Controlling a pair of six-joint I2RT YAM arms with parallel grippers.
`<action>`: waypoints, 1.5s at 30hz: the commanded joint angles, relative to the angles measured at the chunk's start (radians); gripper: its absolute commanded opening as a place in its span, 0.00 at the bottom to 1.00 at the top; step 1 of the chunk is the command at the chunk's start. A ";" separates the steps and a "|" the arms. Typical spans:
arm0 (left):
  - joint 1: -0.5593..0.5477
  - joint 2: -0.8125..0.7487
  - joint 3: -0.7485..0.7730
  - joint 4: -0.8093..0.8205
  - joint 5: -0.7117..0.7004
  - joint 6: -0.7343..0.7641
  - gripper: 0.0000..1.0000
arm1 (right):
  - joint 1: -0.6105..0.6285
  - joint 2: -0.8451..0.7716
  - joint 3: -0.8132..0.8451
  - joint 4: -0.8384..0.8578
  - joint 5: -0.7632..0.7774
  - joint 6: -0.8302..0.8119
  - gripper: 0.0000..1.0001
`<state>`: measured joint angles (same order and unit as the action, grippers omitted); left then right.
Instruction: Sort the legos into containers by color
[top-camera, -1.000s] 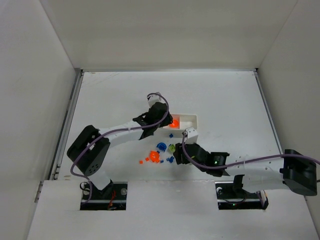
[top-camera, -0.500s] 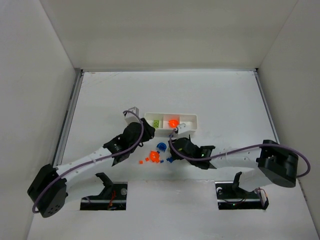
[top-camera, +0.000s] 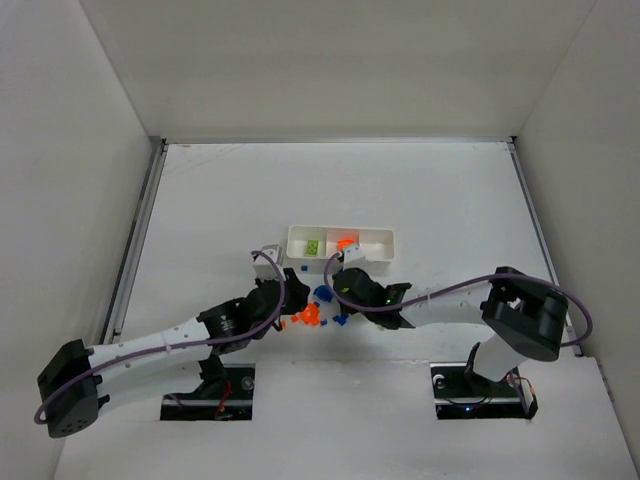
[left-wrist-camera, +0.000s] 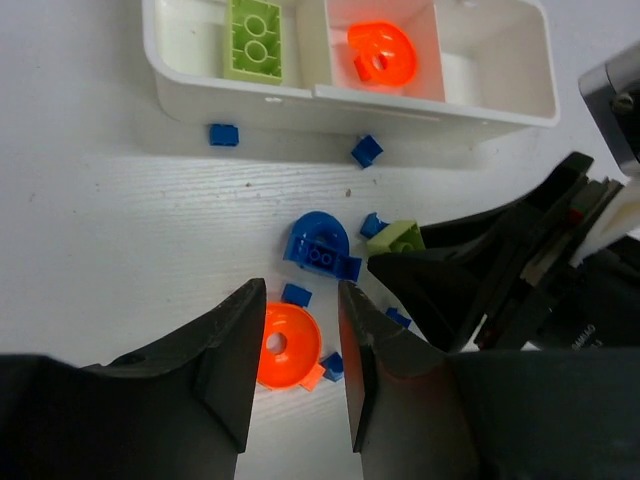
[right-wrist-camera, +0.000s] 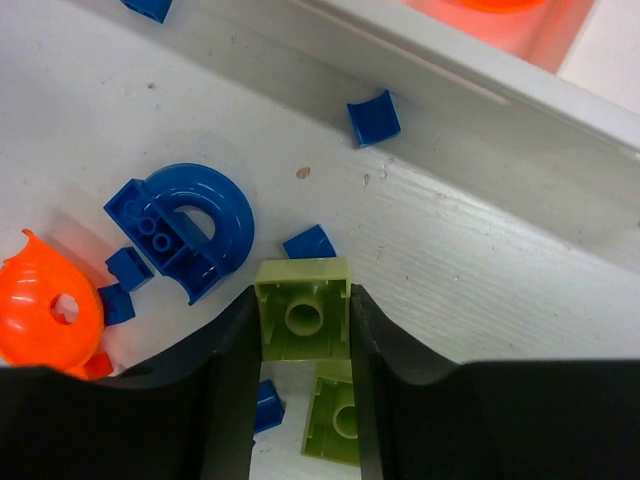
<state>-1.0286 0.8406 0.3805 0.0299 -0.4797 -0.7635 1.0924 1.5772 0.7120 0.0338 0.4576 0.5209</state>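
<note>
Snugly in grasp of right gripper (right-wrist-camera: 300, 302), a lime brick (right-wrist-camera: 302, 320); left gripper (left-wrist-camera: 298, 297) released, over an orange disc (left-wrist-camera: 280, 346).

Glossy plastic legos (left-wrist-camera: 318, 245) — smooth plastic tray (left-wrist-camera: 230, 98).

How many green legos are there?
3. One green lego lies in the tray's left compartment. A second green lego sits between the right fingers. A third green lego lies on the table right beside it. More may be hidden.
</note>
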 joint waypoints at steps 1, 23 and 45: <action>-0.059 -0.026 -0.005 -0.007 -0.039 0.001 0.33 | -0.013 -0.012 0.043 0.041 0.007 0.005 0.33; -0.265 -0.025 -0.023 -0.228 -0.312 -0.180 0.39 | -0.127 0.116 0.426 0.015 -0.089 -0.048 0.31; -0.212 0.167 -0.026 -0.096 -0.157 -0.203 0.30 | -0.168 0.150 0.445 0.064 -0.103 -0.030 0.62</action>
<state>-1.2476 0.9970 0.3515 -0.1268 -0.6693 -0.9543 0.9279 1.7859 1.1767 0.0425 0.3470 0.4931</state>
